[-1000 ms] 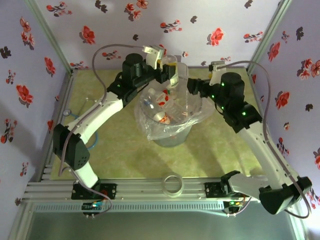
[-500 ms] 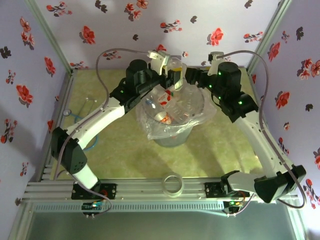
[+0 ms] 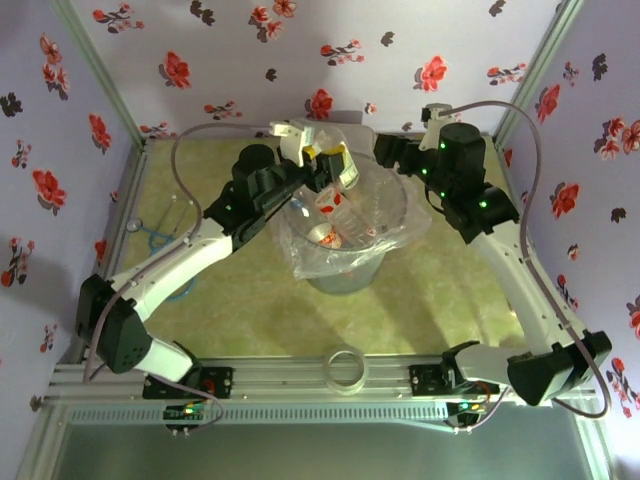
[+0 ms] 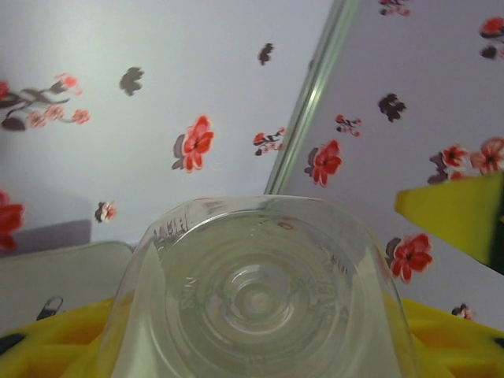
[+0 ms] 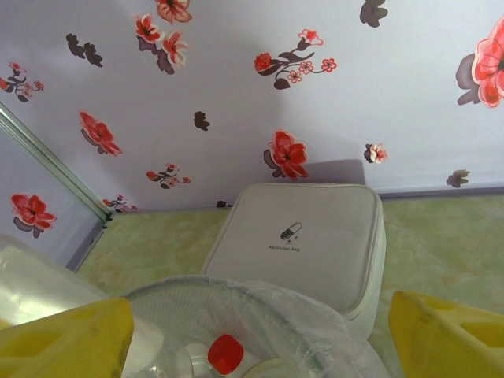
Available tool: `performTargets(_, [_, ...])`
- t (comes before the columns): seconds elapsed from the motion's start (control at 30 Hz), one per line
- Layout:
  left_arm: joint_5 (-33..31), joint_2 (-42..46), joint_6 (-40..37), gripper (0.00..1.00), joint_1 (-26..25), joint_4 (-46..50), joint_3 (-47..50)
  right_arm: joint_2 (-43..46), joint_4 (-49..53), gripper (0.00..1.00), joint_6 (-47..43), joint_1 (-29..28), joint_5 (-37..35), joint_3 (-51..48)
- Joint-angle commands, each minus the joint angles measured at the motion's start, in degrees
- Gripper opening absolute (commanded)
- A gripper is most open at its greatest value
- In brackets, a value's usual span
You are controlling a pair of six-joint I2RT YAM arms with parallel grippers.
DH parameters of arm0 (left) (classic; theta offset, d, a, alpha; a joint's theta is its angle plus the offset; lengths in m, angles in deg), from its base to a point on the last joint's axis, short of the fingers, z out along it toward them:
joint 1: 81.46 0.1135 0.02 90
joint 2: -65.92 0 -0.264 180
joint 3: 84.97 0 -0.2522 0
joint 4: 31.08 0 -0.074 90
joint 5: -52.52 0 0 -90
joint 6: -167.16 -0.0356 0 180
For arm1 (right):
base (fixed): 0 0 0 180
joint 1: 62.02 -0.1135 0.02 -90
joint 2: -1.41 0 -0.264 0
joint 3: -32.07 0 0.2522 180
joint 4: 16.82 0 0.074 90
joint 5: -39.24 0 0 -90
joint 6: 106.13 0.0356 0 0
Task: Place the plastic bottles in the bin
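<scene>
While left gripper (image 3: 335, 165) clamps bottle (image 4: 256, 299), white box (image 5: 299, 244)

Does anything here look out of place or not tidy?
Only small things. The liner bag of the bin hangs crumpled and uneven over its near-left rim, and a clear ring lies alone on the metal frame at the near edge.

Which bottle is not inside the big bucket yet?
The clear bottle pinched in the left gripper, held up at the far rim of the bin. The other bottles lie down inside the bin, with nothing holding them.
</scene>
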Motion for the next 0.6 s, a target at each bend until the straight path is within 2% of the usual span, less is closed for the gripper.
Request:
performTargets(0.0, [-1.15, 0.17, 8.3, 0.41, 1.33, 8.88, 1.37, 0.21, 0.6, 0.85, 0.7, 0.53, 0.88, 1.24])
performTargets(0.17, [2.16, -1.57, 16.18, 0.43, 4.34, 14.6, -1.41, 0.0, 0.96, 0.85, 0.73, 0.64, 1.32, 1.33])
performTargets(0.27, [2.7, -4.11, 15.32, 0.49, 4.95, 20.6, -5.03, 0.0, 0.85, 0.85, 0.98, 0.62, 1.48, 1.14])
performTargets(0.37, [2.98, -5.99, 13.12, 0.6, 4.96, 24.27, -7.11, -0.14, 1.08, 0.85, 0.76, 0.63, 1.59, 1.07])
performTargets(0.5, [2.09, -5.27, 9.8, 0.7, 5.09, 24.49, -7.56, -0.21, 1.99, 0.86, 0.09, 0.8, 1.32, 1.16])
performTargets(0.57, [2.1, -4.65, 7.76, 0.82, 5.3, 24.95, -8.77, -0.32, 2.15, 0.86, 0.04, 0.96, 1.32, 1.14])
